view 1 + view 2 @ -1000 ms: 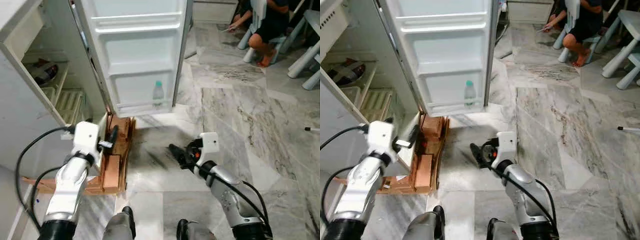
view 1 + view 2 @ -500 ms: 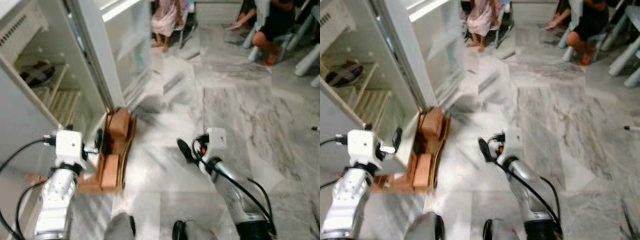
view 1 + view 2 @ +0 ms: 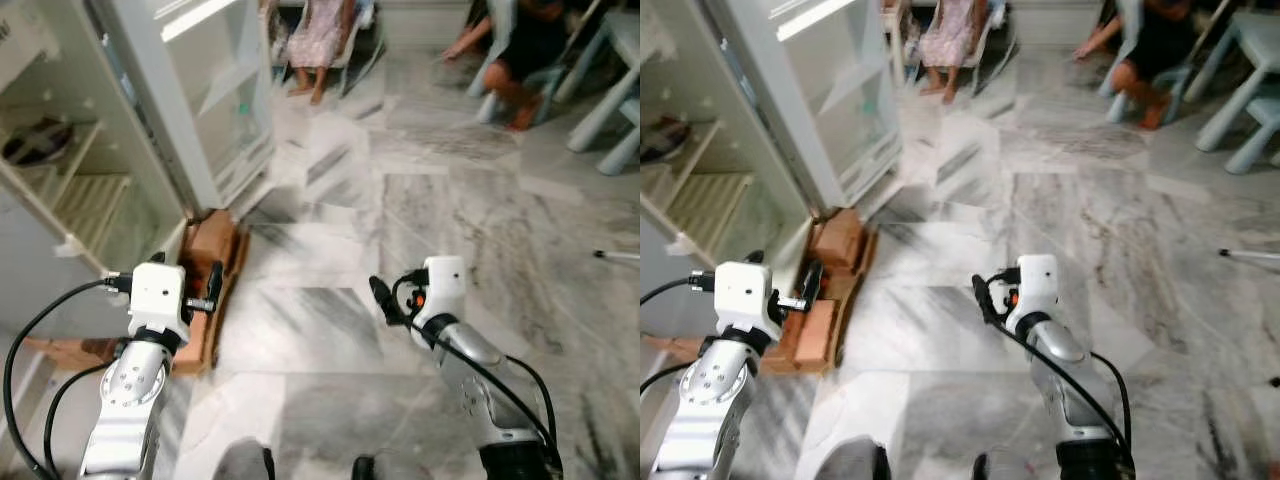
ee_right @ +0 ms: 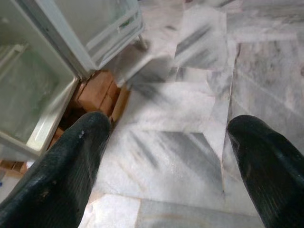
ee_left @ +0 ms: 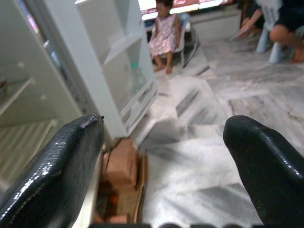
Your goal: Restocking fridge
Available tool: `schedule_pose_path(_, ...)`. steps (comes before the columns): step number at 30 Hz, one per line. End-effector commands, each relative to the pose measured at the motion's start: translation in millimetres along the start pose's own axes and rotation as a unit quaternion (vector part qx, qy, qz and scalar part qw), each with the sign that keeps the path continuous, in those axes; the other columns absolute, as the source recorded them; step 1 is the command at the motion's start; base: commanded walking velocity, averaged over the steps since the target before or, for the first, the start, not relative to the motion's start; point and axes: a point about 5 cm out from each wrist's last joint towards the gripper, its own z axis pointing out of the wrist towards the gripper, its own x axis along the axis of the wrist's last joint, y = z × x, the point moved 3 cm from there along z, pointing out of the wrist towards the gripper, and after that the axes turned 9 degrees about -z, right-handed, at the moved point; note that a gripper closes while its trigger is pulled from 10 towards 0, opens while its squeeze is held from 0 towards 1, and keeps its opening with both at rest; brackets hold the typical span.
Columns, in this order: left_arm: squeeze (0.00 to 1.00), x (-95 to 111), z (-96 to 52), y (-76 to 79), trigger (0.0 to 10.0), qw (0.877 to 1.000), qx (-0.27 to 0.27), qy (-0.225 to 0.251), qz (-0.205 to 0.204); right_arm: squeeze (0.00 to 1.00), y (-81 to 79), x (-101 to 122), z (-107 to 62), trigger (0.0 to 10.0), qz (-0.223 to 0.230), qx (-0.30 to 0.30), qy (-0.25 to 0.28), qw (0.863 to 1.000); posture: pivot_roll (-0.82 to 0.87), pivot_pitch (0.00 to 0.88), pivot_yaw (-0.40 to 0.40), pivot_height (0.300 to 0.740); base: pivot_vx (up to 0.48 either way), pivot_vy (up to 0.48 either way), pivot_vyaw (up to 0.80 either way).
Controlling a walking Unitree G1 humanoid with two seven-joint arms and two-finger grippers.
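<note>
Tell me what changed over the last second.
The fridge door swung round, so it now shows edge-on instead of face-on. Both hands, left and right, stay open and empty, held low over the marble floor. The bricks lie where they were.

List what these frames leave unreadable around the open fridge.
- Fridge door: shelf contents smeared by motion blur in the eye views.
- Fridge interior: upper shelves cut off by the frame edge.
- Bricks under the fridge: partly hidden by the left gripper.
- People seated behind: cropped at the top edge.
</note>
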Motion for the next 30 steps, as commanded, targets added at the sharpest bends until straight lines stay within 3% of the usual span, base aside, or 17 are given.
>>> schedule_pose_path(1, 0.00, -6, -2.4, -6.6, 10.0, 1.000, 0.010, -0.013, 0.005, 0.00, -7.2, -3, 1.1, 10.0, -0.007, 0.009, -0.006, 1.000, 0.01, 0.128, 0.012, 0.740, 0.364, -0.307, 0.00)
schedule_pose_path(3, 0.00, -6, -1.3, -6.2, 10.0, 1.000, 0.008, -0.012, 0.004, 0.00, -9.7, -1, 1.7, 10.0, -0.016, 0.010, 0.000, 1.000, 0.01, 0.128, 0.012, 0.740, 0.375, -0.292, 0.00)
schedule_pose_path(5, 0.00, -6, 1.0, -5.6, 10.0, 1.000, 0.006, -0.012, 0.004, 0.00, -10.9, 8, 2.6, 10.0, -0.057, 0.007, 0.029, 0.998, 0.01, 0.123, 0.012, 0.740, 0.379, -0.289, 0.00)
schedule_pose_path(7, 0.00, -6, 2.4, -4.8, 10.0, 1.000, 0.004, -0.010, 0.004, 0.00, -15.1, 9, 3.1, 10.0, -0.043, 0.025, 0.035, 0.998, 0.00, 0.122, 0.014, 0.740, 0.390, -0.272, 0.00)
schedule_pose_path(10, 0.00, -6, 3.7, -3.0, 10.0, 1.000, 0.001, -0.008, 0.002, 0.00, -15.4, 12, 4.1, 10.0, -0.065, 0.018, 0.044, 0.997, 0.00, 0.120, 0.016, 0.740, 0.417, -0.165, 0.00)
schedule_pose_path(20, 0.00, -7, 5.6, 5.1, 10.0, 1.000, -0.011, -0.005, -0.003, 0.00, -15.1, 31, 1.6, 10.0, -0.026, 0.018, 0.103, 0.994, 0.00, 0.128, 0.011, 0.740, 0.468, 0.000, 0.00)
schedule_pose_path(25, 0.00, -6, 8.9, 6.6, 10.0, 1.000, -0.014, -0.002, 0.002, 0.00, -9.1, 37, 5.7, 10.0, -0.041, -0.006, 0.113, 0.993, 0.00, 0.132, 0.011, 0.740, 0.480, 0.000, -0.65)
schedule_pose_path(30, 0.00, 0, 13.8, 5.3, 10.0, 1.000, -0.011, 0.007, 0.015, 0.00, -3.5, 65, 10.4, 10.0, -0.063, -0.030, 0.160, 0.985, 0.01, 0.151, 0.022, 0.740, 0.480, 0.000, -0.80)
